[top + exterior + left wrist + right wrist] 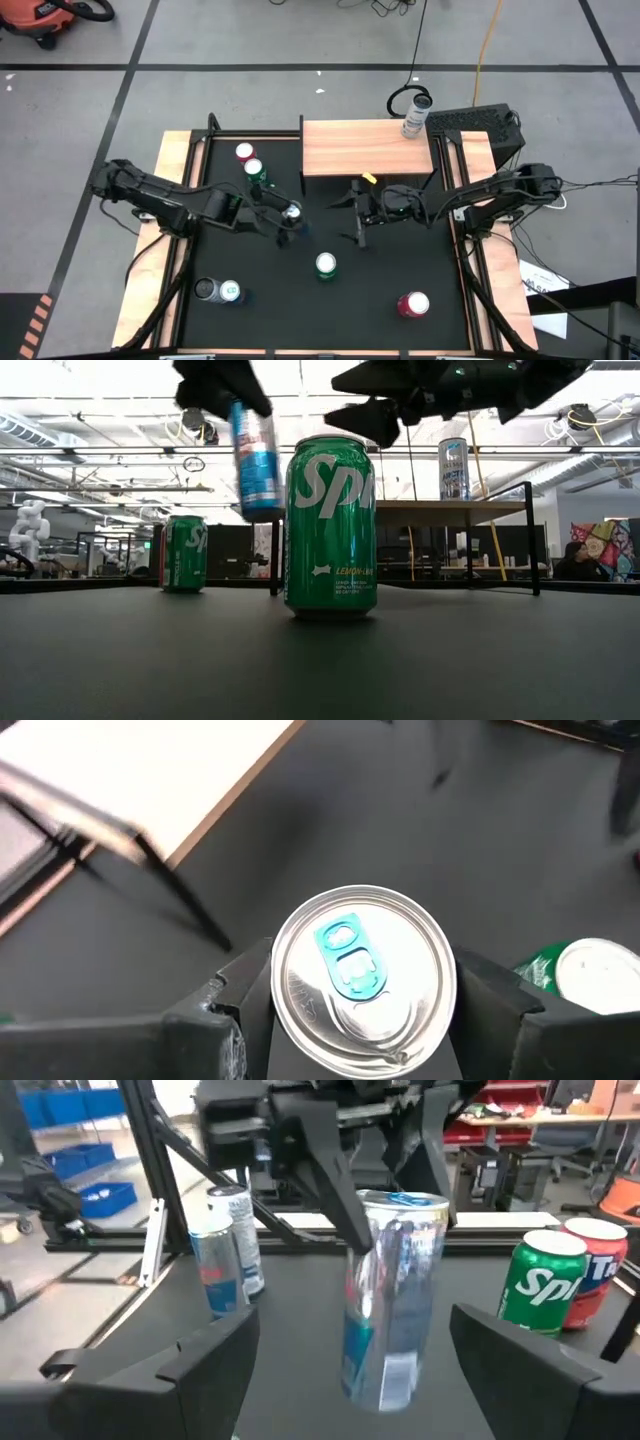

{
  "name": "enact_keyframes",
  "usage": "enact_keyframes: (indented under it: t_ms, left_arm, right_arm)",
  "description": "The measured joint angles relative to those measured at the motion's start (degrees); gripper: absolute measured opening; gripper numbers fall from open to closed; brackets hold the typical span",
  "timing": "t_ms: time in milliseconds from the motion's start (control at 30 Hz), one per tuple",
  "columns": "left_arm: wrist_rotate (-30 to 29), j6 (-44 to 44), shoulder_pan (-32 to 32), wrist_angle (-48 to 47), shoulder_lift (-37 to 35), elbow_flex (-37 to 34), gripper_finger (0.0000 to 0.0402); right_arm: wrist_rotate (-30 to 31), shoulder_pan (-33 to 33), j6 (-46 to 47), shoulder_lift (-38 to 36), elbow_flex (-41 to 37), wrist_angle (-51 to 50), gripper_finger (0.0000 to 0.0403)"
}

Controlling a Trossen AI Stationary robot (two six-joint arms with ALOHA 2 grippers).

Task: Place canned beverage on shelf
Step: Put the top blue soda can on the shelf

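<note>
— Where is your left gripper (291, 213), and what has it got?

— Mine is out over the middle of the black mat (400, 260), just in front of the shelf (366, 148). Its fingers (215, 1020) are clamped on either side of a slim silver-and-blue can (253, 455), teal tab up. In the low view that can hangs clear of the mat, tilted a little.

— And your right one?

— My right gripper (356, 212) sits near the shelf's front edge, facing the held can, fingers (170, 1365) spread wide with nothing between them.

— The shelf itself?

— The light-wood top on thin black legs stands at the far side of the mat. One tall silver can (417, 113) stands at its far right corner; the rest of the plank is bare.

— What else is on the mat?

— A green Sprite can (326, 265) in the middle, a red can (413, 304) near the front right, a green can (255, 171) and a red one (244, 153) together on the left by the shelf, and two cans (218, 291) at the front left, whose labels I cannot quite read.
</note>
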Motion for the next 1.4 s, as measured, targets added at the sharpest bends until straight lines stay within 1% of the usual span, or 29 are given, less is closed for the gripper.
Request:
enact_keyframes:
  t_ms: [133,267,367,500,600,733,833,967,1200,1300,1400]
  left_arm:
    - [-0.1,3.1,0.0,0.5,3.3,4.4,0.0209]
    - [-0.1,4.4,0.0,0.6,4.3,6.4,0.0210]
    - [-0.1,6.4,0.0,1.1,4.5,6.9,0.0210]
    - [-0.1,8.8,0.0,4.7,4.5,7.0,0.0210]
    - [0.0,10.5,0.0,7.1,4.5,7.0,0.0210]
    - [0.1,11.8,0.0,7.4,4.5,7.0,0.0210]
    - [0.1,12.1,0.0,8.5,4.6,7.0,0.0210]
    - [-0.2,13.6,0.2,9.4,4.6,7.0,0.0213]
    - [0.2,15.9,1.2,10.2,4.8,7.0,0.0236]
    - [0.1,19.3,1.7,10.5,4.8,7.6,0.0256]
    - [-0.4,22.3,2.0,11.8,4.5,9.2,0.0280]
  right_arm:
    - [0.1,-0.1,0.3,2.3,2.5,-2.7,0.0318]
    - [0.1,-0.1,0.8,3.9,3.7,-2.7,0.0318]
    - [0.1,-0.1,0.8,4.8,5.0,-2.5,0.0318]
    - [0.3,-0.2,0.4,5.5,7.1,-2.6,0.0318]
    - [0.3,-0.4,0.3,5.6,7.6,-3.5,0.0318]
    - [0.2,-0.9,0.5,5.6,7.7,-3.5,0.0317]
    - [0.2,-1.5,0.8,5.6,7.7,-3.6,0.0305]
    - [-0.2,-2.6,0.9,5.6,7.7,-4.0,0.0275]
    - [-0.3,-3.1,0.3,5.6,7.7,-3.9,0.0224]
    - [0.1,-3.5,-0.9,5.1,7.7,-3.6,0.0219]
    - [0.2,-4.4,-1.3,4.1,7.7,-3.2,0.0224]
